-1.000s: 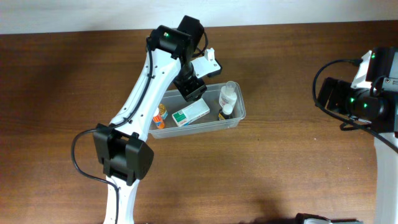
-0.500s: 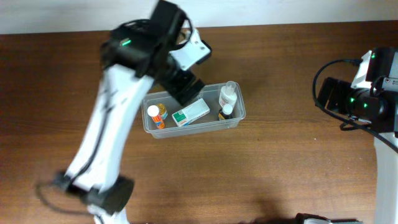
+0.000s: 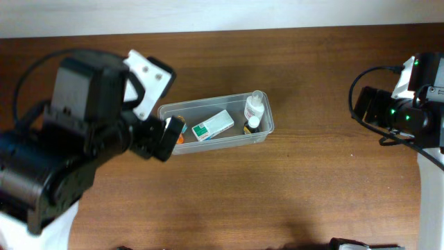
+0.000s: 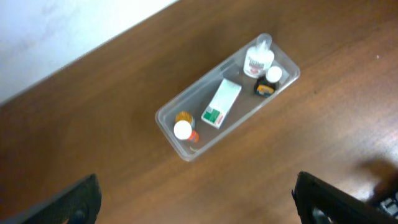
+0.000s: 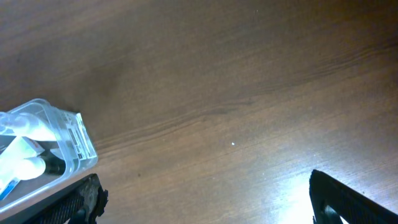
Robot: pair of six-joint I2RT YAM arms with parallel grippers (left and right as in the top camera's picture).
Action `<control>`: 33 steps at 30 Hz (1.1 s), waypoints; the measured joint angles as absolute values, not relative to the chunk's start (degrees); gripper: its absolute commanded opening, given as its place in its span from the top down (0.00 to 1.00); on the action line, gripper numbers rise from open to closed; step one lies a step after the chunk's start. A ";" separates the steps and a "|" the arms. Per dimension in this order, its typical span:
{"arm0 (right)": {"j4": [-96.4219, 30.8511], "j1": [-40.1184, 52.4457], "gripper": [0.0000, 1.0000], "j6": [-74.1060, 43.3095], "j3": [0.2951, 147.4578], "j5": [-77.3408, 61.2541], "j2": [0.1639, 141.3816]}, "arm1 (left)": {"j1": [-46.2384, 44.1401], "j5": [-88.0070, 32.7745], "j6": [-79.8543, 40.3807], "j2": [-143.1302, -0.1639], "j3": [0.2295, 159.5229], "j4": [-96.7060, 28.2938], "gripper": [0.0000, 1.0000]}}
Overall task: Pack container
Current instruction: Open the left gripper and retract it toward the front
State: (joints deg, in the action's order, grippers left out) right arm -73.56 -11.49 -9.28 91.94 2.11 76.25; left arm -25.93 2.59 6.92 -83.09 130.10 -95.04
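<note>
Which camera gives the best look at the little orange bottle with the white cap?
Left wrist: the orange bottle is fully visible at one end of the container. Overhead, the left arm covers most of it. Right wrist shows only the container's other end, not this bottle.

Overhead straight down, left wrist high over tub point(image 4: 198, 99), right wrist also high, tub at 9 o'clock, all share tub
</note>
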 measured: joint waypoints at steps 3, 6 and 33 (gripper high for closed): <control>-73.49 -11.49 0.02 -9.30 91.94 2.09 76.25 | -25.93 3.46 4.64 -76.31 118.30 -89.65 0.01; -73.54 -11.49 0.02 -9.28 91.98 2.09 76.25 | -25.93 3.44 1.76 -68.47 102.08 -79.61 0.01; -73.52 -11.51 0.02 -9.26 92.05 2.11 76.25 | -25.93 -1.76 -6.96 -60.27 48.45 -46.04 0.01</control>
